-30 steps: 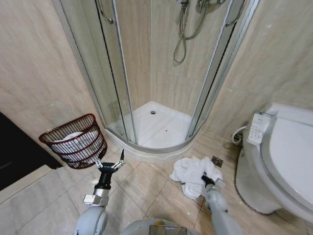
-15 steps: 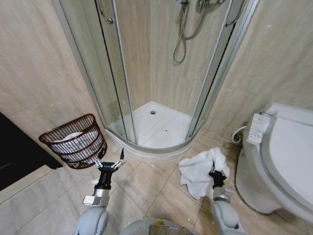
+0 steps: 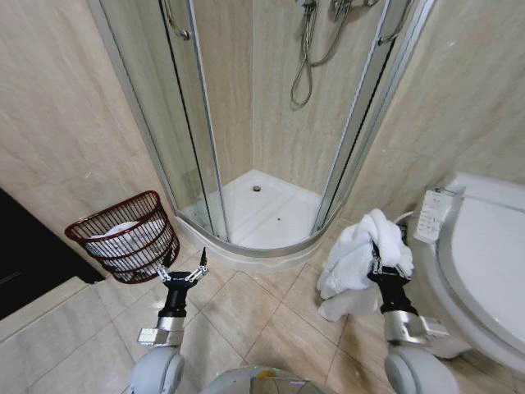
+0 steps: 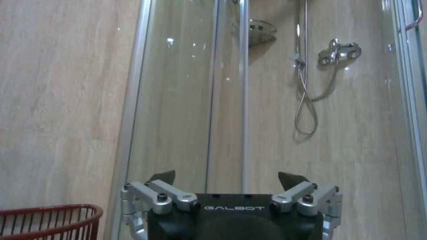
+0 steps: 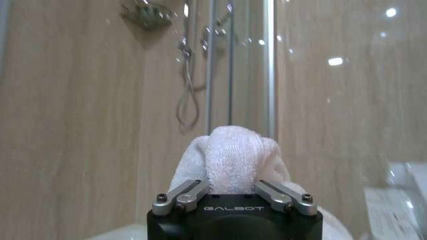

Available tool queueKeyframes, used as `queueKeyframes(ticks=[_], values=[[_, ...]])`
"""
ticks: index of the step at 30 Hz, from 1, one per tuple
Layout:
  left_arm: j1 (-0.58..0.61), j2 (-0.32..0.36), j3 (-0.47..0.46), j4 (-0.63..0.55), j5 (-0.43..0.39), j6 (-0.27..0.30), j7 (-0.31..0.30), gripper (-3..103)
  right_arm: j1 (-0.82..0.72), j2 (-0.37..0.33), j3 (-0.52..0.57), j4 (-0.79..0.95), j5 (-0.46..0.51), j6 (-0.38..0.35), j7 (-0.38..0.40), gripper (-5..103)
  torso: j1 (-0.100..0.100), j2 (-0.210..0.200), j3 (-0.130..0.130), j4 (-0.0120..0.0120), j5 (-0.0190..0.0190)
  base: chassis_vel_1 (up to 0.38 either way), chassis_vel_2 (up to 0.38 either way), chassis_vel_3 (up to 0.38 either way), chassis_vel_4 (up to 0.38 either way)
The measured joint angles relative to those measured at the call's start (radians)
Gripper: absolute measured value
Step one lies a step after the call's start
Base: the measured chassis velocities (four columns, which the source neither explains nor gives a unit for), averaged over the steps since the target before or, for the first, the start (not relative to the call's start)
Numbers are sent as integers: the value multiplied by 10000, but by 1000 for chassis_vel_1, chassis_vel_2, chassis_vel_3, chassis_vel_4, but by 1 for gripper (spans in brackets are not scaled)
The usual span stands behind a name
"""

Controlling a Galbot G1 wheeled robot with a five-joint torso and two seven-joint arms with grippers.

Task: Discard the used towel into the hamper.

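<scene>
White terry towel [image 3: 361,254] hangs bunched in the right gripper [image 3: 378,264], which is clenched on it and holds it up off the floor tiles [image 3: 238,308], to the right of the shower tray [image 3: 262,215] and just beside the toilet [image 3: 480,271]. Well apart, to the left of the shower tray, the red-brown wire hamper [image 3: 125,236] stands against the wall. Near the hamper, the left gripper [image 3: 184,267] points upward with its fingers spread, grasping nothing.
</scene>
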Motion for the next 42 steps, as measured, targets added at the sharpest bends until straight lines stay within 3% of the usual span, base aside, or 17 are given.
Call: queueKeyframes(ticks=[3,9,19,25,42], values=[[-36,28,-8,-1,-17,53,2,100,58,34,-319,305,-422,-86,144,7,0,0,0,0,1,0,0,0,0],[-141,6,15,-2,-27,149,17,100,401,-133,-986,631,-879,-1003,539,7,0,0,2,3,3,0,0,0,0],[-157,-19,-76,237,-40,-158,11,100,585,-112,-1236,415,-1308,-1113,602,7,0,0,2,2,1,55,52,64,63],[-195,-19,-110,346,-85,-397,17,100,580,-80,-1223,236,-1607,-1267,242,7,0,0,2,2,2,61,62,39,32],[-314,-40,34,348,-19,64,19,100,982,-152,-1381,-149,-1708,-1307,203,7,1,0,1,1,1,100,99,-90,-91]])
